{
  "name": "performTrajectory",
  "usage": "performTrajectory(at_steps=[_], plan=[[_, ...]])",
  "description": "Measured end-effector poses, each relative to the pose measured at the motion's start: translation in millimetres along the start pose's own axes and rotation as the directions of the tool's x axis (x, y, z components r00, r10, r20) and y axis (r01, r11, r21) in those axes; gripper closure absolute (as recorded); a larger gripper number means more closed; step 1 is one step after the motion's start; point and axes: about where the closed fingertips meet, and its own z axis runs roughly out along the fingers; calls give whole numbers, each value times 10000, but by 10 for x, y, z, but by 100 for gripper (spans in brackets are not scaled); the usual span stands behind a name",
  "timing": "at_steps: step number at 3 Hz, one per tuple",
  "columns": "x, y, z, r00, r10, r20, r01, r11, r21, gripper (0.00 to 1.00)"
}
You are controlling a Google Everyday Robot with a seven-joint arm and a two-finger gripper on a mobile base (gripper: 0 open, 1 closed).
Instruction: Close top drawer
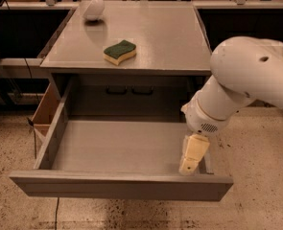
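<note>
The top drawer is pulled far out of the grey cabinet. Its floor is bare, and its plain flat front faces the camera. My white arm reaches in from the right. My cream-coloured gripper points down over the drawer's right inner side, just behind the front panel. I cannot tell whether it touches the drawer.
A green and yellow sponge lies on the cabinet top. A white rounded object stands at the back left of the top. A brown cardboard piece leans by the cabinet's left side. Speckled floor surrounds the cabinet.
</note>
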Motion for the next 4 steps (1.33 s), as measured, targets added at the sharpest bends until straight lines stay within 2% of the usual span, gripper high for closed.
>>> performTrajectory(at_steps=[2,3,4], plan=[[-22,459,611,9998,123,139,-106,9928,-1196,0],[-55,601,959,9993,-50,368,101,9901,-1400,0],[-105,599,1139,9982,-184,574,261,9902,-1374,0]])
